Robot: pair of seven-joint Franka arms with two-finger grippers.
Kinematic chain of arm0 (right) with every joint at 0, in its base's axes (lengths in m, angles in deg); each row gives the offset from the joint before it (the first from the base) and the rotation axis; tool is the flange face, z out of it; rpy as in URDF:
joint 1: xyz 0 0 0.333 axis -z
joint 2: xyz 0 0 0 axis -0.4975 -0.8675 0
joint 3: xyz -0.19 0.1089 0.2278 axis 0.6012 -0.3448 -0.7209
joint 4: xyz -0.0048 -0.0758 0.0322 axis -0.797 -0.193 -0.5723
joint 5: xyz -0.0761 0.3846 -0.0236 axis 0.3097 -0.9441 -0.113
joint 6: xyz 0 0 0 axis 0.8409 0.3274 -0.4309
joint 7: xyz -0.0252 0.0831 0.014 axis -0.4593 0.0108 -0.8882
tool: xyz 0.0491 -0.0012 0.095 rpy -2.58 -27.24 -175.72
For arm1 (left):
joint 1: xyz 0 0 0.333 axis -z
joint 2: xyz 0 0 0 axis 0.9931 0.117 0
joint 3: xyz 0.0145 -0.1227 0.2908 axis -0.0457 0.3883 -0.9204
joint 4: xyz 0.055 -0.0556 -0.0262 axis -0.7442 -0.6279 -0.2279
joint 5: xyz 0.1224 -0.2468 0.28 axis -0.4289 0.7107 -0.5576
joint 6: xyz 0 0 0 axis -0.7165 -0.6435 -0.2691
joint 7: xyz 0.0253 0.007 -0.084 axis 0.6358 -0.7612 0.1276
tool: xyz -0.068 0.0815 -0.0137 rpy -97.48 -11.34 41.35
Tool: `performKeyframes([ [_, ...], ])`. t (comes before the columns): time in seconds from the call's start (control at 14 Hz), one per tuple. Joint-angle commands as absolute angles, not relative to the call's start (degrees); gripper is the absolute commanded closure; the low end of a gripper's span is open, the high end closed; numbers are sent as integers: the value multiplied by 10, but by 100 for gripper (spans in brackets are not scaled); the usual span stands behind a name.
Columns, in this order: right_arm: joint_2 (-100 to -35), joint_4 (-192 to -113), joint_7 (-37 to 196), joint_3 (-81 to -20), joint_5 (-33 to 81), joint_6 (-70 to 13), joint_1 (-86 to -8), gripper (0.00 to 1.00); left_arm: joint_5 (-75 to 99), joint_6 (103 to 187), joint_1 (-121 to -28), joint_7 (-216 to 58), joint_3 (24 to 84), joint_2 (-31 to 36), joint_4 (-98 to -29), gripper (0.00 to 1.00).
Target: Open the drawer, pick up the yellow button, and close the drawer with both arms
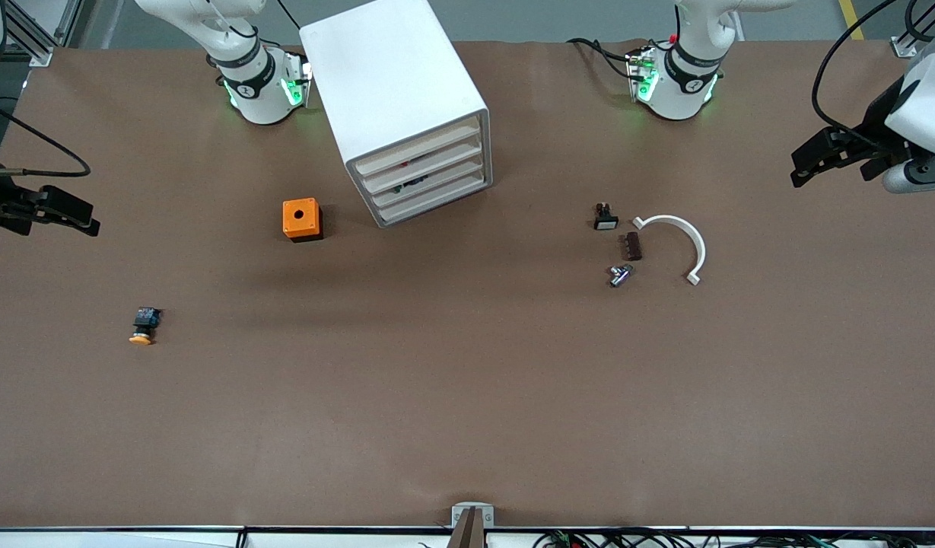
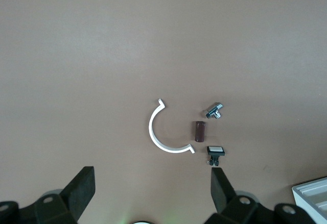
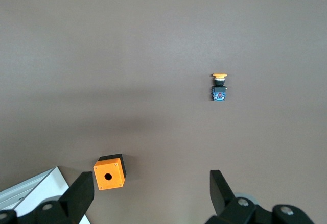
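Observation:
The white cabinet [image 1: 395, 84] stands at the back middle of the table. Its top drawer [image 1: 418, 147] is shut, flush with the two drawers below. The button [image 1: 142, 326], with an orange cap and a black and blue body, lies on the table toward the right arm's end, nearer the front camera than the cabinet; it also shows in the right wrist view [image 3: 219, 87]. My right gripper [image 1: 93, 217] is open and empty, high over the table's edge at that end, and also shows in its own wrist view [image 3: 150, 180]. My left gripper [image 1: 796, 169] is open and empty over the left arm's end [image 2: 152, 178].
An orange cube with a hole [image 1: 301, 219] sits beside the cabinet. Toward the left arm's end lie a small black-and-white part [image 1: 605, 217], a white arc [image 1: 676, 240], a brown piece [image 1: 632, 246] and a metal piece [image 1: 619, 275].

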State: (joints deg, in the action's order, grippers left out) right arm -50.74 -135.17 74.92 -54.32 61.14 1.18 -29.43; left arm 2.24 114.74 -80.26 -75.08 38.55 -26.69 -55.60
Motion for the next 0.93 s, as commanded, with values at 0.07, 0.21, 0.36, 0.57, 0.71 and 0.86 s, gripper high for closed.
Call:
performKeyframes([
  [0.07, -510, -1342, 750, -546, 608, 21, -290, 0, 19, 1149, -799, -762, 383, -262, -547, 0],
  [0.21, -510, -1342, 750, -546, 609, 21, -290, 0, 19, 1149, -799, -761, 383, -263, -547, 0],
  [0.36, -510, -1342, 750, -546, 609, 21, -290, 0, 19, 1149, -801, -762, 383, -262, -547, 0],
  [0.57, -510, -1342, 750, -546, 608, 21, -290, 0, 18, 1162, -802, -761, 383, -254, -547, 0],
  [0.71, -510, -1342, 750, -546, 608, 21, -290, 0, 18, 1176, -802, -761, 383, -249, -547, 0],
  [0.86, -510, -1342, 750, -546, 608, 21, -290, 0, 18, 1183, -802, -761, 383, -245, -547, 0],
])
